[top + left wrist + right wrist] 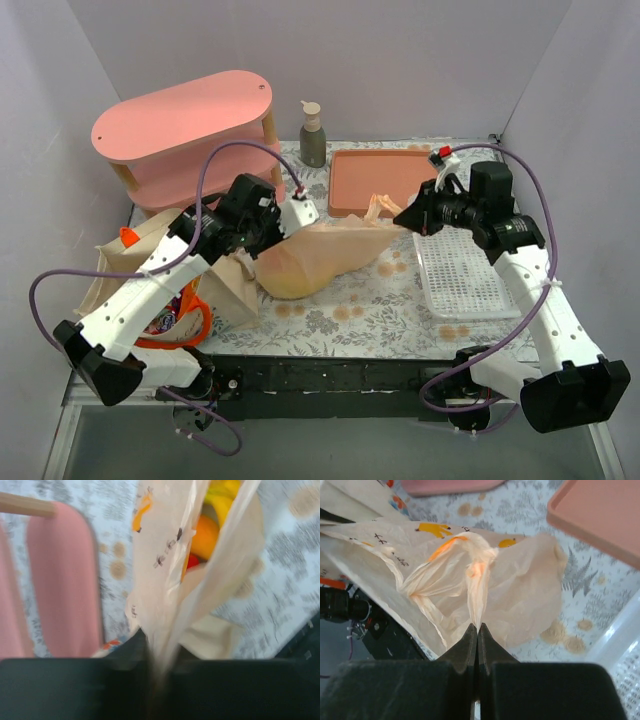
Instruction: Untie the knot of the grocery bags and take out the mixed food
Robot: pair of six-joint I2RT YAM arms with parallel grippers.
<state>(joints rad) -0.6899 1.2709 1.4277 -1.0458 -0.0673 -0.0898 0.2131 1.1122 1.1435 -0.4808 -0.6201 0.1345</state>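
The tan plastic bag (325, 255) lies stretched across the middle of the table between both grippers. My left gripper (297, 213) is shut on the bag's left end (165, 625); yellow, orange and red food (210, 535) shows through the plastic. My right gripper (408, 217) is shut on a twisted handle strip of the bag (479, 597), at its loose end. The cream canvas tote with orange handles (165, 290) lies at the left under my left arm, with packets inside.
A pink two-tier shelf (185, 125) stands at the back left. A grey pump bottle (313, 135) and a salmon tray (375, 180) are at the back. A white mesh basket (460, 275) lies under my right arm.
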